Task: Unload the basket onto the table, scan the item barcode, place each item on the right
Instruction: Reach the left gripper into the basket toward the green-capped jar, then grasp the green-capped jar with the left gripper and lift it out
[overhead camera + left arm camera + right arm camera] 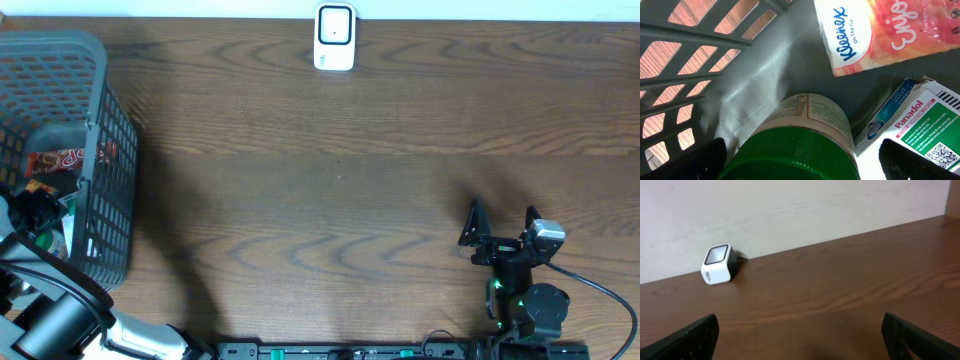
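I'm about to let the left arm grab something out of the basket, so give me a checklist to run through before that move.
1. The left gripper is open: ok, jaws wide.
2. The green-capped bottle lies between its fingers: ok, the cap sits centred below them.
3. Room beside the bottle: cannot tell, the Panadol box lies close against it.
4. Barcode in sight on the bottle: cannot tell, only small print shows.
5. The scanner is unobstructed: ok, it stands alone at the far table edge.
6. The right gripper is out of the way: ok, open and far from the basket.
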You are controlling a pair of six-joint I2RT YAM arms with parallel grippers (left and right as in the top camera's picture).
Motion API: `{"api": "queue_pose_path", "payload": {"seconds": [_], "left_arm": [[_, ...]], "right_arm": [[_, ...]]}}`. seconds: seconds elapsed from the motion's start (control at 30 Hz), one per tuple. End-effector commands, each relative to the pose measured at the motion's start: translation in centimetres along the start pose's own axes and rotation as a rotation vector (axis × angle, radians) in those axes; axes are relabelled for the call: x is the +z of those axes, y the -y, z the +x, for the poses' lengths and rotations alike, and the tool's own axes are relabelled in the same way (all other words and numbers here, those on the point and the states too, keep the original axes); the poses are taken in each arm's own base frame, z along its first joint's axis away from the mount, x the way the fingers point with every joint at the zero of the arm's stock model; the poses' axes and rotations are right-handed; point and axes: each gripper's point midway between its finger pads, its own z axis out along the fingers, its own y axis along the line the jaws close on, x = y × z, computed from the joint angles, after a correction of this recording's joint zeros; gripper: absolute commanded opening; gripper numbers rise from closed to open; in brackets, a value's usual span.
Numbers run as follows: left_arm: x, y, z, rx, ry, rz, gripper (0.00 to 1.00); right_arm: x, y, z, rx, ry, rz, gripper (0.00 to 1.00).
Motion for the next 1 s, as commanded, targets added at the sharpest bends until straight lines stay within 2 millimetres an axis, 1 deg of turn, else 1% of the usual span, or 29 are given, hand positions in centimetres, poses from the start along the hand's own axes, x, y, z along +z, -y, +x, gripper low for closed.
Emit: {"api": "queue_pose_path", "payload": {"seconds": [0.0,0.13,0.33,0.5,0.57,0.73,0.83,0.9,0.97], "left_arm": [[0.7,0.0,0.5,-0.026,-0.027,0.003,0.97],[1.1,0.1,0.9,-0.071,-0.034,0.002,0.97],[2.5,0.3,2.2,-0.067,-0.056,0.0,0.97],[3.2,0.4,2.7,-0.067,-0.055,0.0,0.97],[3.3,0.4,2.6,-0.068,-0.049,0.001,0.95],[3.2,0.4,2.3,-0.07,-0.037,0.001,0.82],[3.0,0.3,1.9,-0.072,-0.019,-0.003,0.8],[2.5,0.1,1.5,-0.075,-0.002,-0.008,0.75],[2.0,0.1,1.1,-0.078,0.014,-0.006,0.74]], "right_arm": [[0.0,-0.1,0.1,0.001,-0.001,-0.002,0.99],[0.0,-0.1,0.1,0.001,-0.001,-0.002,0.99],[0.0,-0.1,0.1,0.001,-0.001,-0.002,0.99],[0.0,-0.1,0.1,0.001,-0.001,-0.002,0.99],[0.0,-0.1,0.1,0.001,-0.001,-0.002,0.99],[0.0,-0.1,0.1,0.001,-0.001,-0.002,0.99],[0.0,-0.1,0.1,0.001,-0.001,-0.002,0.99],[0.0,-0.1,0.1,0.001,-0.001,-0.002,0.99],[0.0,-0.1,0.1,0.001,-0.001,-0.002,0.99]]}}
